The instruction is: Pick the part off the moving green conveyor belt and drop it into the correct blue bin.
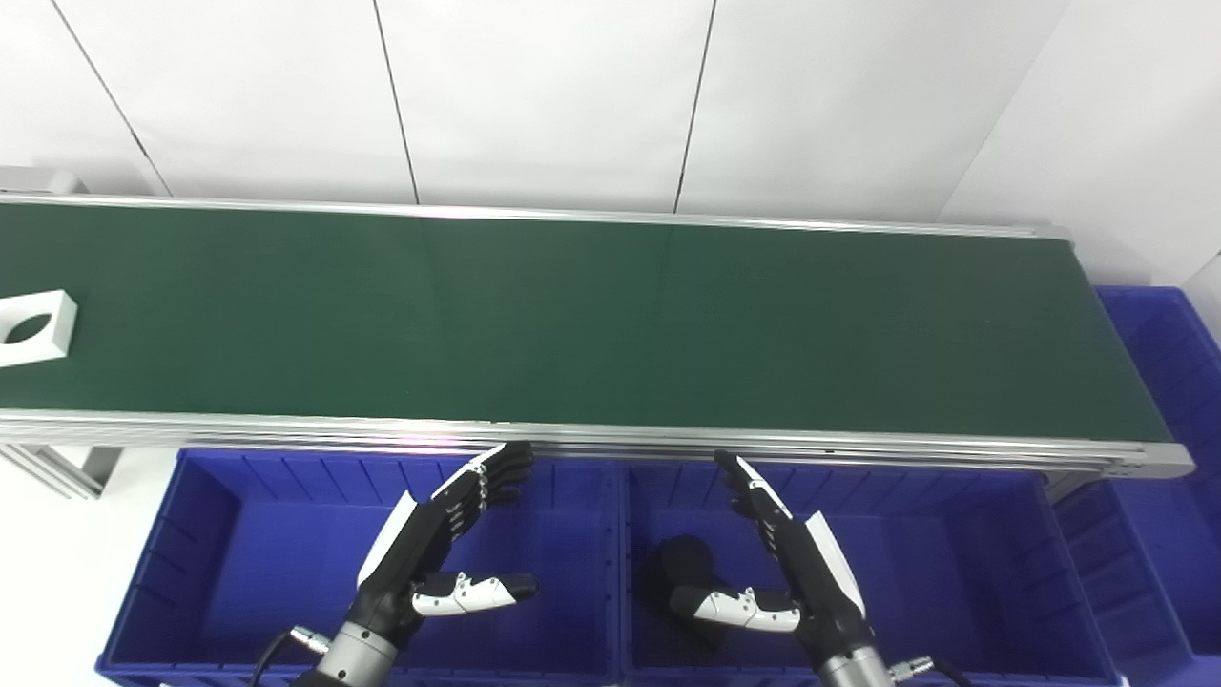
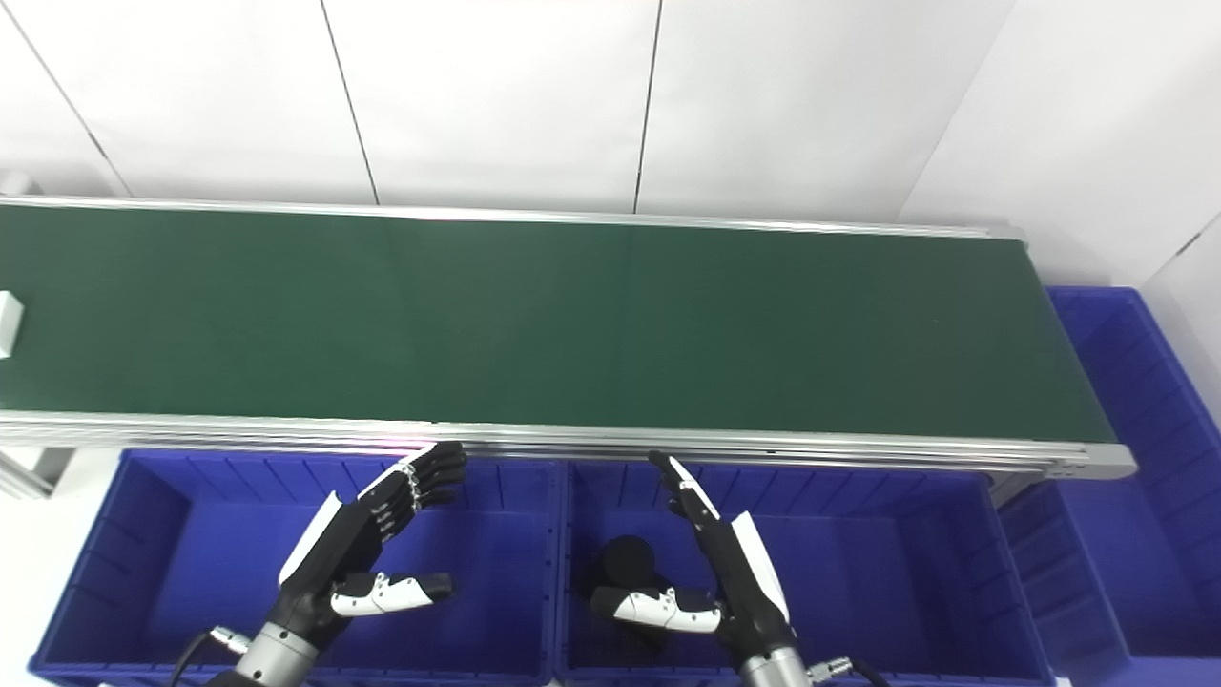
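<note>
Part (image 1: 33,327): white flat block with a round hole, found lying on the green conveyor belt (image 1: 591,320) at its far left end, partly cut off by the frame edge. Left hand (image 1: 434,553): held empty with fingers spread above the left blue bin (image 1: 205,534), judged the nearer; the part lay well to its left and beyond the belt rail. Right hand (image 1: 787,563): likewise spread and empty over the middle blue bin (image 1: 954,553), beside a dark object (image 1: 682,563) resting inside.
</note>
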